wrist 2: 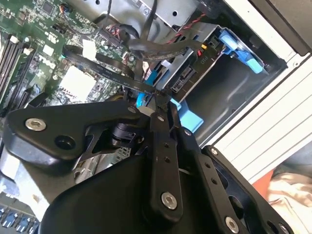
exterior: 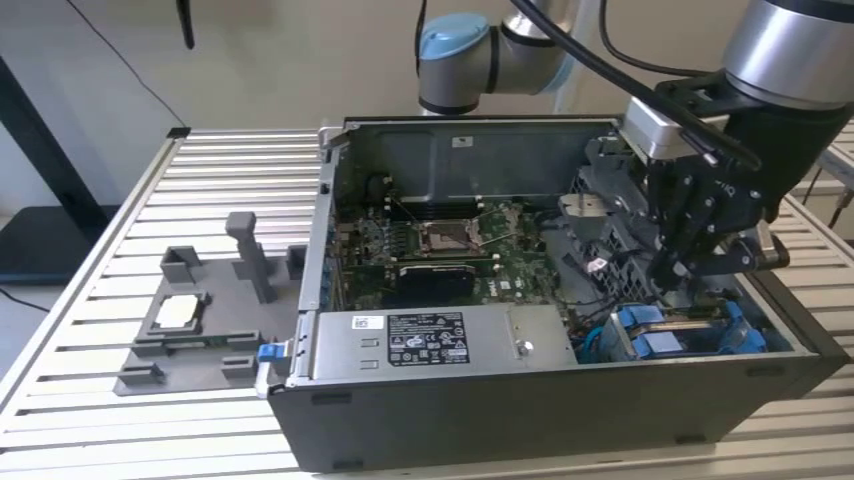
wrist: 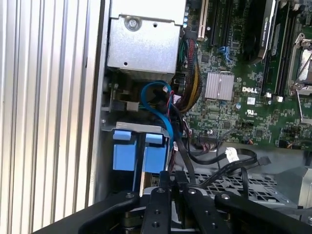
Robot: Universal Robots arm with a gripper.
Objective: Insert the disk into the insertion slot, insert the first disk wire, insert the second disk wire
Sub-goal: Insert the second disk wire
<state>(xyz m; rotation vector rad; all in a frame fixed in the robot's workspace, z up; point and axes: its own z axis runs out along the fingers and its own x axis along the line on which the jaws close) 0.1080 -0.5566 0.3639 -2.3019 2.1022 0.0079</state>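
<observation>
Up close in both wrist views: black claw (wrist 2: 161, 100), fingers (wrist: 165, 183) pressed together with barely a gap, tips pinching what looks like a thin black wire (wrist 2: 105, 72) (hard to be sure of the actual grip, links block it). Wire running from the tips off over the green board (wrist 2: 29, 29).

Just past the fingertips in the first wrist view: blue-framed disk (wrist: 139, 153) already sitting down in the grey metal slot (wrist: 108, 127), blue plastic tabs on show. Blue cable (wrist: 158, 109) looping just beyond it, plus a bundle of black wires (wrist: 214, 161) lying over the perforated metal nearby.

Exterior view, pulling back: claw (exterior: 687, 265) hanging low inside the open computer case (exterior: 534, 420), right above the disk (exterior: 681, 335) in the corner on the exterior view's right. Grey power box (exterior: 427, 340) along the front wall, board (exterior: 441, 245) with its square socket farther in.

Outside the case, on the exterior view's left: grey holder (exterior: 200, 330) on the slatted table (exterior: 80, 320), well apart from the claw. Farthest back, the arm's blue-capped joint (exterior: 454, 45).
</observation>
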